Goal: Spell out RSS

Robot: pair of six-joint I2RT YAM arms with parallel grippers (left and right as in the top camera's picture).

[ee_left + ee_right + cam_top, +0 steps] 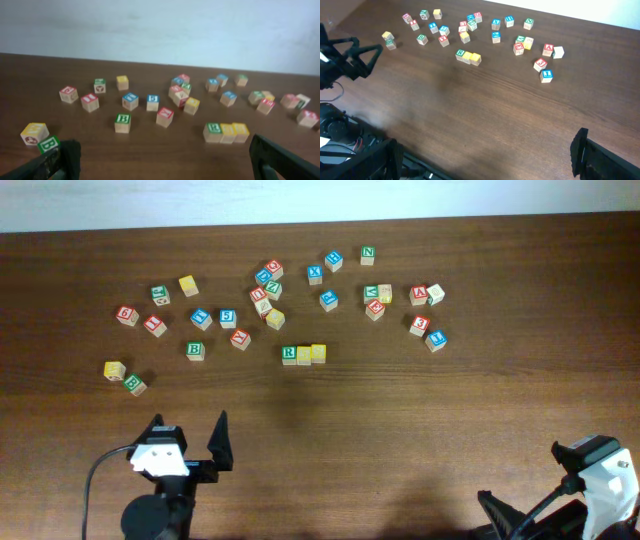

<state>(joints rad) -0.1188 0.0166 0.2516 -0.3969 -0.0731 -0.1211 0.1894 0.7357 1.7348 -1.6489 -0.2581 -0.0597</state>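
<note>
A row of three touching blocks sits mid-table: a green R block (289, 354) on the left, then two yellow blocks (311, 354). The row also shows in the left wrist view (226, 132) and in the right wrist view (468, 56). My left gripper (190, 438) is open and empty near the front edge, well short of the row. In its own view (162, 160) many blocks show beyond its fingers. My right gripper (535, 500) is open and empty at the front right corner; its fingers frame bare wood in its own view (487, 155).
Several loose letter blocks are scattered across the far half of the table (330, 420). A yellow block (115, 369) and a green B block (135, 384) lie at the left, nearest the left gripper. A red and a blue block (428, 331) sit at the right.
</note>
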